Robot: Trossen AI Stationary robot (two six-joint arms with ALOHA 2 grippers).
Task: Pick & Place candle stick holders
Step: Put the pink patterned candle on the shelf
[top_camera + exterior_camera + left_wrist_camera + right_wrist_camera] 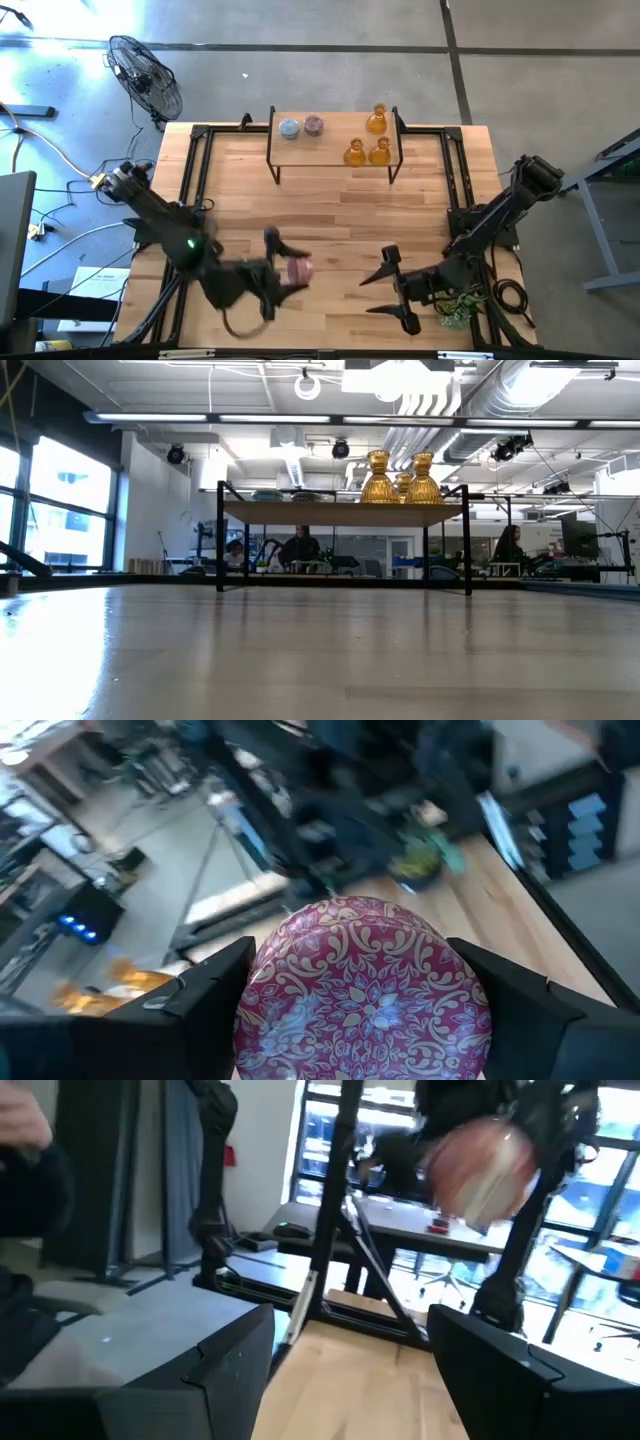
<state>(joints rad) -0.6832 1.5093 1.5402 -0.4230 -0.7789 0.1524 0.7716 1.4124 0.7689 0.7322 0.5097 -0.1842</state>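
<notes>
A squat round pink candle stick holder (365, 990) with a pale leafy pattern sits between the fingers of my left gripper (290, 272), near the table's front, left of middle. It also shows in the right wrist view, pink holder (485, 1170), up in the air. My right gripper (368, 296) stands open to its right, with nothing between its fingers. On a small black-legged shelf (335, 140) at the table's far side stand a pale blue holder (289, 127), a second pink one (313, 125) and three amber flask-shaped ones (377, 120) (355, 152) (380, 152). My left gripper pinches the pink holder by two opposite sides of its round body (255, 1005), one finger (200, 1005) on each side. The fingers come at it roughly level from the table's left. The holder is lifted clear of the table.
A green leafy plant (460, 305) lies at the front right corner beside the right arm. Black frame rails (195, 170) run along the table's left and right edges. The bare wood between the shelf and the grippers (330, 215) holds nothing.
</notes>
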